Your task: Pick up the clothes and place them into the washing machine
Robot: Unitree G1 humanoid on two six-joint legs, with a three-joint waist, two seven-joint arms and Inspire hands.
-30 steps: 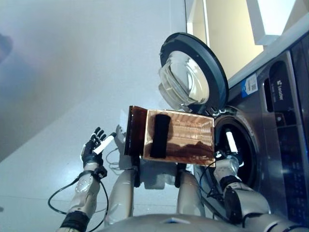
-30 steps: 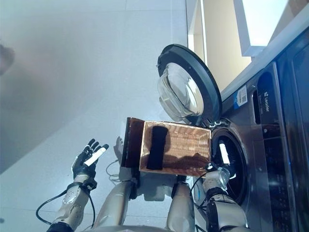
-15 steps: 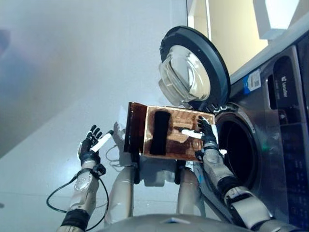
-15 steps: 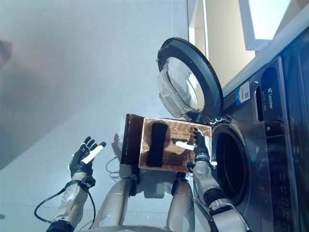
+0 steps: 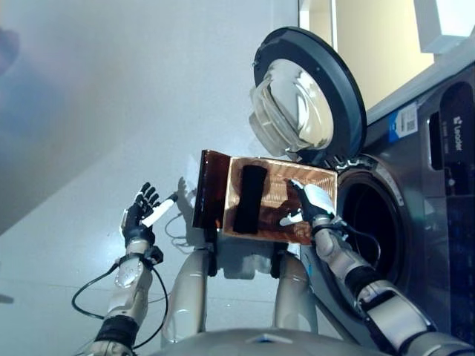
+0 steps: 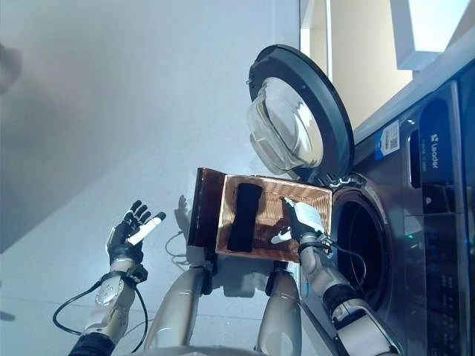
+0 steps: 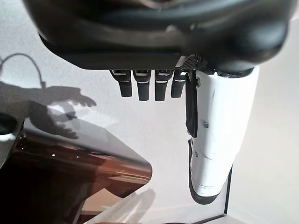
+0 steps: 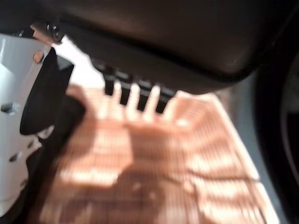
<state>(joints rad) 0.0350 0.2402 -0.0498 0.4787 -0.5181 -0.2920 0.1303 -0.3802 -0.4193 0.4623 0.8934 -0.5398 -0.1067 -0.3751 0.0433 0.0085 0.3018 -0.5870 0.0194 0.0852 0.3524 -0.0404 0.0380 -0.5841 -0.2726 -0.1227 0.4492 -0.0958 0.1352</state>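
A black rolled piece of clothing (image 5: 250,197) lies in the left part of the shallow wicker basket (image 5: 276,184), which rests on a dark brown box (image 5: 208,190) beside the washing machine (image 5: 438,193). My right hand (image 5: 312,203) is open above the basket's right part, a little apart from the black clothing, fingers straight. The right wrist view shows its fingers (image 8: 135,95) over the basket's weave (image 8: 177,168). My left hand (image 5: 141,218) is open and empty over the floor, left of the box; its fingers (image 7: 145,85) and white-covered thumb (image 7: 219,130) are straight.
The machine's round door (image 5: 308,96) stands open above the basket. The dark drum opening (image 5: 375,222) is just right of the basket and my right hand. Pale grey floor (image 5: 89,133) spreads to the left.
My right hand has come out of the drum opening and moved left over the basket's right part. The left hand has stayed open in place. The view has shifted a little.
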